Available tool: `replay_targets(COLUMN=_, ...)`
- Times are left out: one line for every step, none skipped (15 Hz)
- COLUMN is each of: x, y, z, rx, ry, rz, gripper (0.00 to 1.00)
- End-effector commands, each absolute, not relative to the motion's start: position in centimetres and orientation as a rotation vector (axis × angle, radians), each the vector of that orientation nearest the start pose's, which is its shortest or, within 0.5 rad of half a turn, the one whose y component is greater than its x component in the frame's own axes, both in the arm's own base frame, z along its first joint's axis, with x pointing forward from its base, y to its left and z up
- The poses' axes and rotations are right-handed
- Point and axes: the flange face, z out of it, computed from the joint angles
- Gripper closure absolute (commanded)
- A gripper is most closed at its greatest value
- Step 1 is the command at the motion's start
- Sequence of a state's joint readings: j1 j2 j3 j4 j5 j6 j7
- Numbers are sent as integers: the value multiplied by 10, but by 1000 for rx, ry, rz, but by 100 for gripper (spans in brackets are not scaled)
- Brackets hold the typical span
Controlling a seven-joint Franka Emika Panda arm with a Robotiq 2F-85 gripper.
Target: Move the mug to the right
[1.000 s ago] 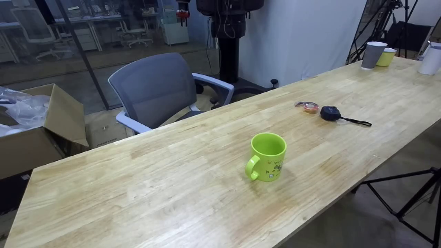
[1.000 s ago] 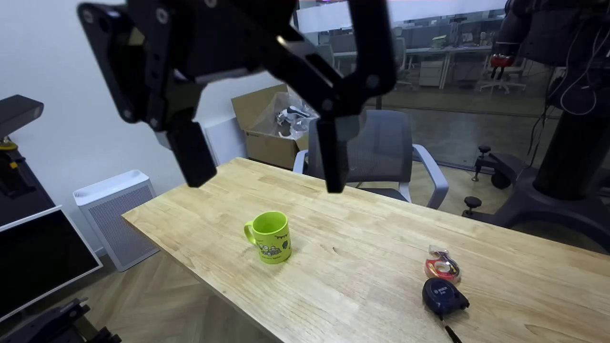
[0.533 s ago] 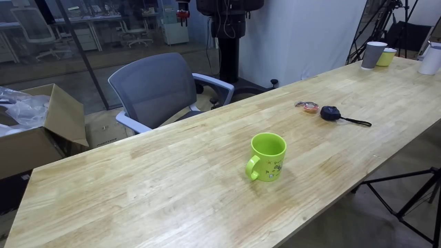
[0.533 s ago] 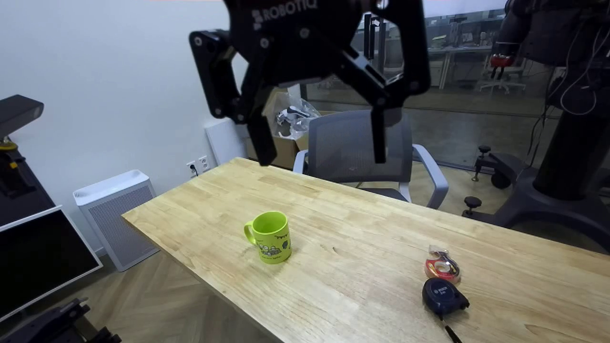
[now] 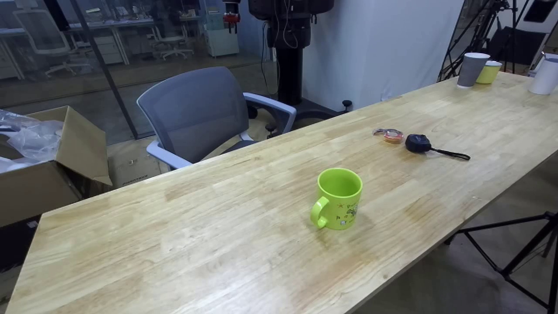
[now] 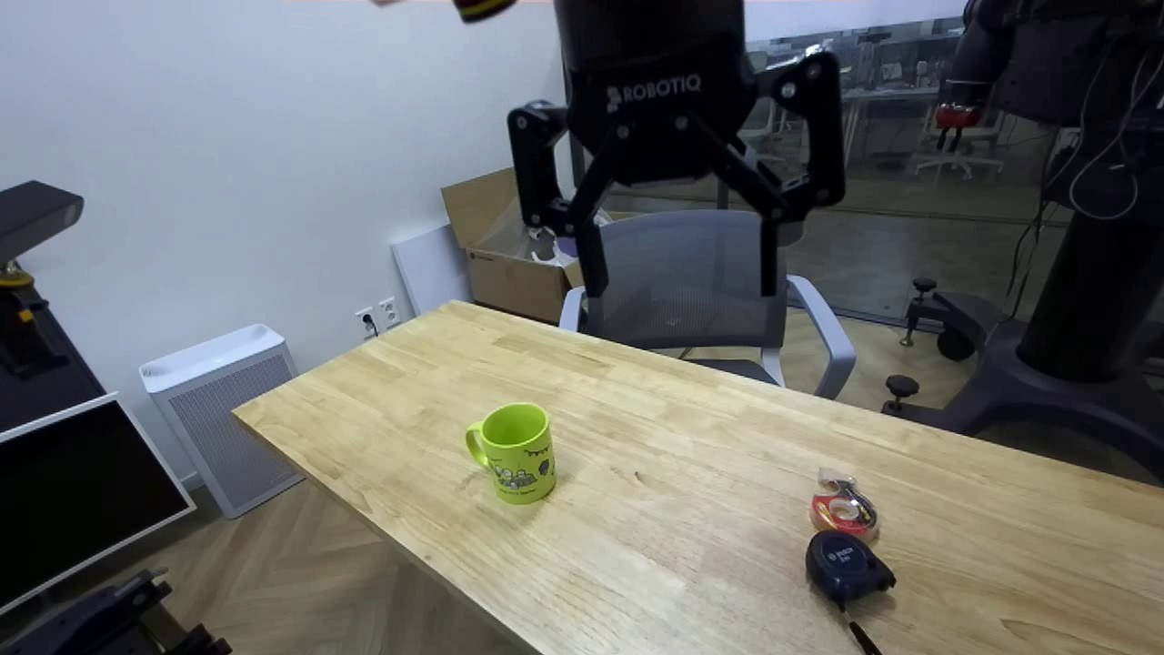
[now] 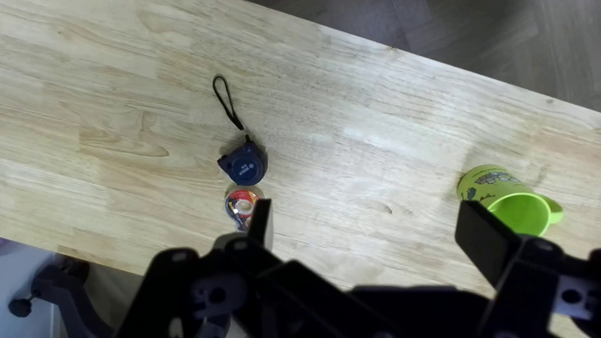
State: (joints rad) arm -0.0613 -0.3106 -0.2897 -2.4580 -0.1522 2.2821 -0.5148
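Note:
The lime-green mug (image 5: 345, 208) stands upright on the wooden table, its handle toward the lower left in this exterior view. In an exterior view the mug (image 6: 520, 468) stands left of and below my gripper (image 6: 683, 293), which hangs above table height, open and empty, fingers pointing down. In the wrist view my gripper (image 7: 365, 211) has its fingers wide apart with only tabletop between them. The mug (image 7: 490, 184) lies at the right there, partly hidden by the right finger. The gripper is not touching it.
A dark blue tape measure (image 6: 846, 566) with a black strap lies beside a red tape dispenser (image 6: 844, 511) on the table (image 6: 637, 537). A grey cup (image 5: 472, 69), a yellowish cup (image 5: 489, 73) and a white cup (image 5: 546, 76) stand at the far end. A chair (image 5: 196, 113) stands along one edge.
In an exterior view my gripper has moved right and looks smaller, farther from that camera, with its fingers more upright. It stays open. The mug and other table things have not moved.

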Motion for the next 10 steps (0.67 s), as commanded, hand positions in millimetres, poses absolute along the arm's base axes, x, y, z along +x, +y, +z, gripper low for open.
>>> replay_targets(x=458, y=-143, z=411, rx=-3168, ry=-440, rz=-129, gripper=0)
replay_targets(x=465, y=-137, z=408, rx=-3162, ry=-453, rz=-121, gripper=0)
replay_targets(x=471, y=-129, z=405, rx=-3159, ry=-468, rz=-110, gripper=0)
replay_targets(x=476, y=-121, z=401, rx=-3153, ry=-485, rz=-100, gripper=0)
replay_targets(x=481, y=-114, z=398, rx=-3151, ry=-504, rz=-90, gripper=0)
replay_targets(x=485, y=-106, z=395, rx=-3146, ry=-525, rz=-81, gripper=0)
replay_targets(x=488, y=-97, z=392, rx=-3142, ry=-548, rz=-70, gripper=0)
replay_targets(x=490, y=-89, z=389, rx=-3138, ry=-571, rz=-59, gripper=0)
replay_targets(x=492, y=-80, z=386, rx=-3134, ry=-597, rz=-50, gripper=0)
replay_targets(x=493, y=-72, z=384, rx=-3130, ry=-618, rz=-41, gripper=0)
